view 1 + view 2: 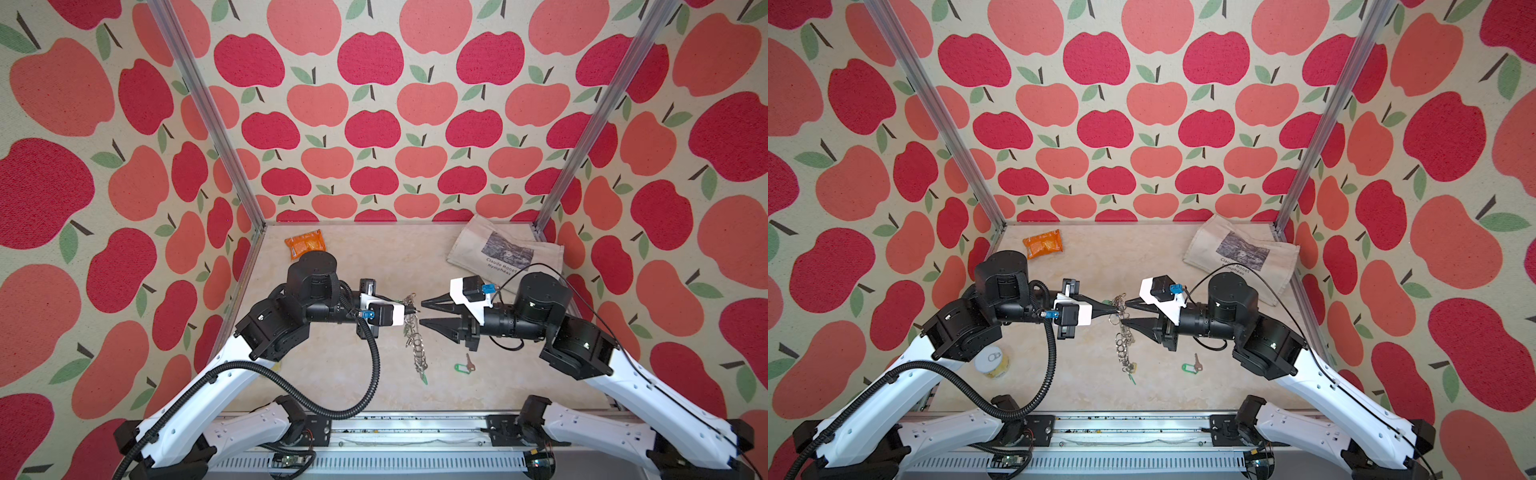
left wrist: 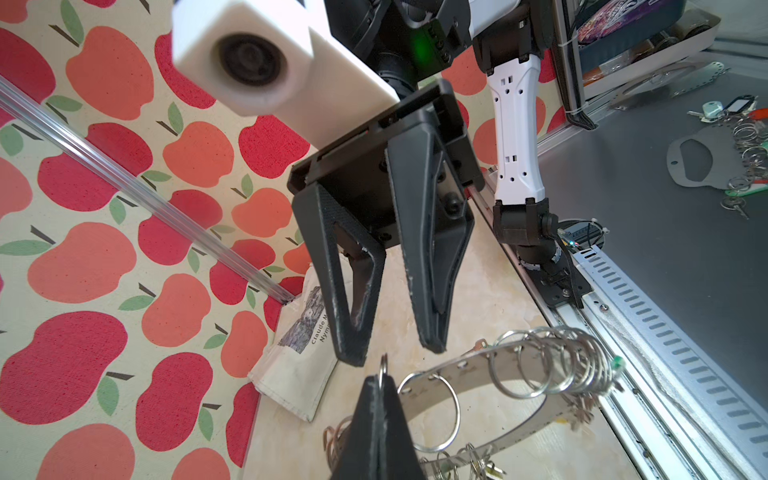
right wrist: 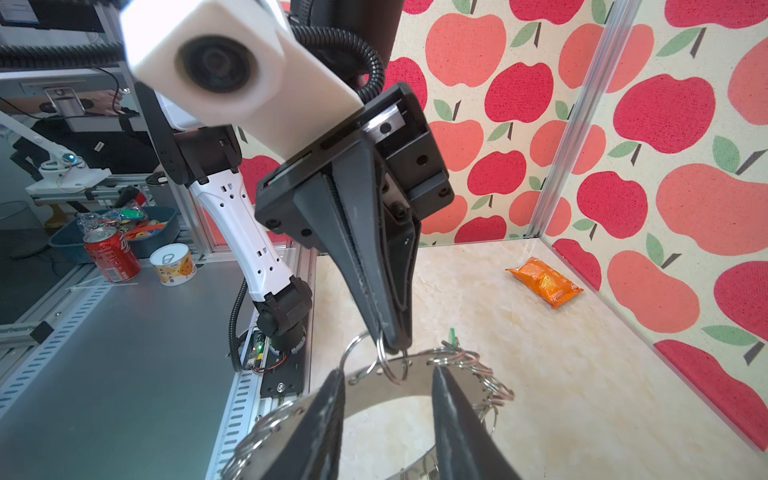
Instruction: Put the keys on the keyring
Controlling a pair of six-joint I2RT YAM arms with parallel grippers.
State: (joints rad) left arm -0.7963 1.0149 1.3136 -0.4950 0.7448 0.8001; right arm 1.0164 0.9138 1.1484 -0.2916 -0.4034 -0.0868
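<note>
While pinching one small wire ring w/ L hand [image 2: 380, 384] fully closed, holds keyring [image 2: 465, 370] up on edge mid-surface [image 1: 332, 374]. Shows R hand [image 1: 422, 312] jaws partly apart beside rim, gripping nothing. Has green-tagged key [image 1: 462, 367] lying flat nearby, apart. Reads "Claude Monet Nymphéas" on tote [image 1: 469, 245] at back.

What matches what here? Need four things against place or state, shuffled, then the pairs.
Things:
1. left gripper
2. right gripper
3. green-tagged key
4. orange packet

Place or state:
A. loose on the table, right half, near the front
B. the table's far left corner
C. open, jaws apart at the keyring
D. shut on one of the keyring's wire rings

Pairs: 1-D, 2-C, 3-A, 4-B
</note>
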